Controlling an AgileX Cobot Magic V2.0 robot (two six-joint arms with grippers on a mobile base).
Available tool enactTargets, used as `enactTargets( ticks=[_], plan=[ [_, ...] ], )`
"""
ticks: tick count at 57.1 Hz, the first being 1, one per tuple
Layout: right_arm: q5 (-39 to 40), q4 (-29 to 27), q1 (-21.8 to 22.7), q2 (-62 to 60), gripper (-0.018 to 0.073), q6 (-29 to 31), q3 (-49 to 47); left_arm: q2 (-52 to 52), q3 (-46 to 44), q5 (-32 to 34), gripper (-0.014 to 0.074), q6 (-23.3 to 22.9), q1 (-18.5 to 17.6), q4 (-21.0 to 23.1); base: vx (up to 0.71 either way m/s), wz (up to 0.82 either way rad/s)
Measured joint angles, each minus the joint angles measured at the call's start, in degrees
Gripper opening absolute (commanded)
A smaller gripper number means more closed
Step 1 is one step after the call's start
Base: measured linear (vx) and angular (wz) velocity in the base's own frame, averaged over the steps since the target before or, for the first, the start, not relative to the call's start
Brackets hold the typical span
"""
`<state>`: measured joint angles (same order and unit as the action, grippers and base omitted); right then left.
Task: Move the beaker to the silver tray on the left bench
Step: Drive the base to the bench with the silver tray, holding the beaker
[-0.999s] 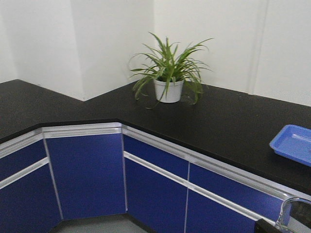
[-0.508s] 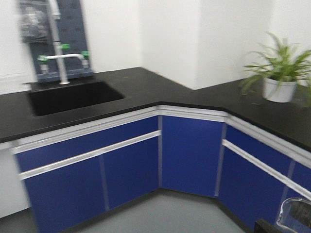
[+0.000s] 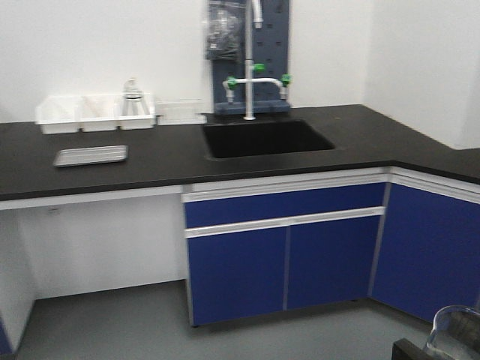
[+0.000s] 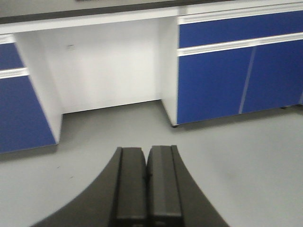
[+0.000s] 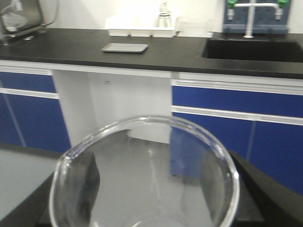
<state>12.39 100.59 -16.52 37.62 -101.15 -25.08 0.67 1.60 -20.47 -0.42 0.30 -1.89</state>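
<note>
The beaker (image 5: 142, 120), clear glass with a wide rim, fills the lower middle of the right wrist view. My right gripper (image 5: 151, 198) is shut on it, a black finger on either side of the glass. In the front view the beaker (image 3: 452, 330) shows at the bottom right corner. The silver tray (image 3: 91, 155) lies flat on the black top of the left bench (image 3: 165, 161), left of the sink, and the right wrist view shows the tray (image 5: 125, 47) far ahead. My left gripper (image 4: 147, 182) is shut on nothing, hanging above grey floor.
A black sink (image 3: 266, 138) with a white faucet (image 3: 250, 67) is set in the bench. White bins (image 3: 96, 112) holding a glass flask (image 3: 132, 96) stand behind the tray. Blue cabinet fronts (image 3: 285, 262) run below, with an open knee space (image 3: 105, 240) under the tray. A metal vessel (image 5: 21, 19) stands far left.
The front view has swung left, from the corner with the plant and blue tray, past the sink, to the bench with the silver tray. The beaker stays in my right gripper.
</note>
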Motion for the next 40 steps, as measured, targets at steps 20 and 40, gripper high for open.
enactTargets(
  ticks=[20, 40],
  plan=[
    [0.0, 0.0, 0.0, 0.0, -0.0008, 0.0, 0.0, 0.0, 0.0, 0.0, 0.0001, 0.0, 0.0, 0.0, 0.05, 0.58],
    [0.0, 0.0, 0.0, 0.0, -0.0008, 0.0, 0.0, 0.0, 0.0, 0.0, 0.0001, 0.0, 0.0, 0.0, 0.14, 0.46]
  ],
)
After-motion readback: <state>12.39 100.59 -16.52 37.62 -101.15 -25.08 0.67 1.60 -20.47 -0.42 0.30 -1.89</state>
